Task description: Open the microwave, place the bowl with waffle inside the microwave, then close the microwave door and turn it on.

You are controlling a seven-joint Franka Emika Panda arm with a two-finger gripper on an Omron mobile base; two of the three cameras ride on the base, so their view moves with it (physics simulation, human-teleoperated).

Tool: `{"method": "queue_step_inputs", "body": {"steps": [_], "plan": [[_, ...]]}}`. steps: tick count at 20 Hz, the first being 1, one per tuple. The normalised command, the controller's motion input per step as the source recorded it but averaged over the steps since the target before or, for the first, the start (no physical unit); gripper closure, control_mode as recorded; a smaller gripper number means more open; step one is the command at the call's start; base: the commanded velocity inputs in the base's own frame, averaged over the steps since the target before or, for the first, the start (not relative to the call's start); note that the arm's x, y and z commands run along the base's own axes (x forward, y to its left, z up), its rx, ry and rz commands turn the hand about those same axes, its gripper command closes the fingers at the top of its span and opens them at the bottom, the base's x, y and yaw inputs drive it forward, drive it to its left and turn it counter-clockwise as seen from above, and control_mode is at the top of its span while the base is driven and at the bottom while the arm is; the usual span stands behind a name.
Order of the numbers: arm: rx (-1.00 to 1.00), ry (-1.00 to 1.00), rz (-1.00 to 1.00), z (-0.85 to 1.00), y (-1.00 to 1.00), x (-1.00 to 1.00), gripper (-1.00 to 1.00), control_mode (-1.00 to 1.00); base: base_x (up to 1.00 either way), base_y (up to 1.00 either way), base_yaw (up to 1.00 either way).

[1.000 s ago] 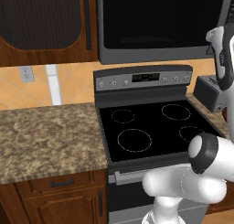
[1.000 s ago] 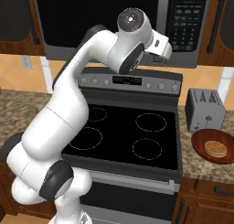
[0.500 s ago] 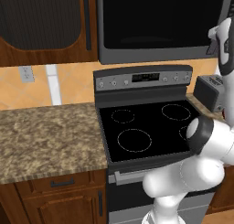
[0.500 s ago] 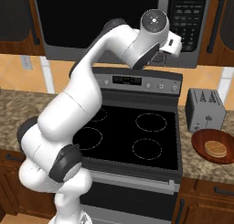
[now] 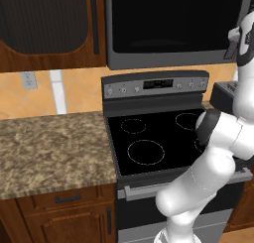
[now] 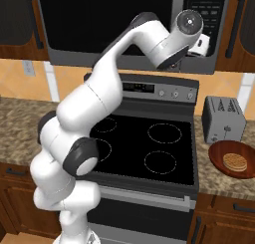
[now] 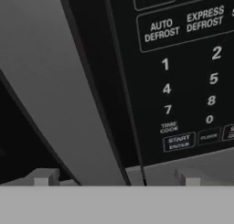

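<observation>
Barely started: microwave door (image 6: 107,26) is shut, bowl with waffle (image 6: 234,160) sits on the counter, and the gripper (image 7: 114,177), spread wide and empty, hangs by the handle.

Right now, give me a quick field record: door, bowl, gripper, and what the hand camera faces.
microwave door: closed, handle bar untouched
bowl with waffle: on the counter right of the stove, in front of the toaster
gripper: open, empty, raised at the microwave's right side
hand view: handle bar and button panel close up
</observation>
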Motion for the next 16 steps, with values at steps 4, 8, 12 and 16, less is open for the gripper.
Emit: {"method": "queue_step_inputs", "body": {"steps": [4,8,12,16], "plan": [[-0.08,-0.15,0.01,-0.03,0.05,0.09,-1.0,-1.0,0.0,0.0,0.0],[-0.08,-0.1,0.03,-0.03,0.09,0.16,-1.0,-1.0,0.0,0.0,0.0],[-0.07,-0.08,0.0,-0.1,0.42,0.13,-1.0,-1.0,0.0,0.0,0.0],[-0.01,-0.01,0.0,-0.01,0.29,0.09,-1.0,-1.0,0.0,0.0,0.0]]}}
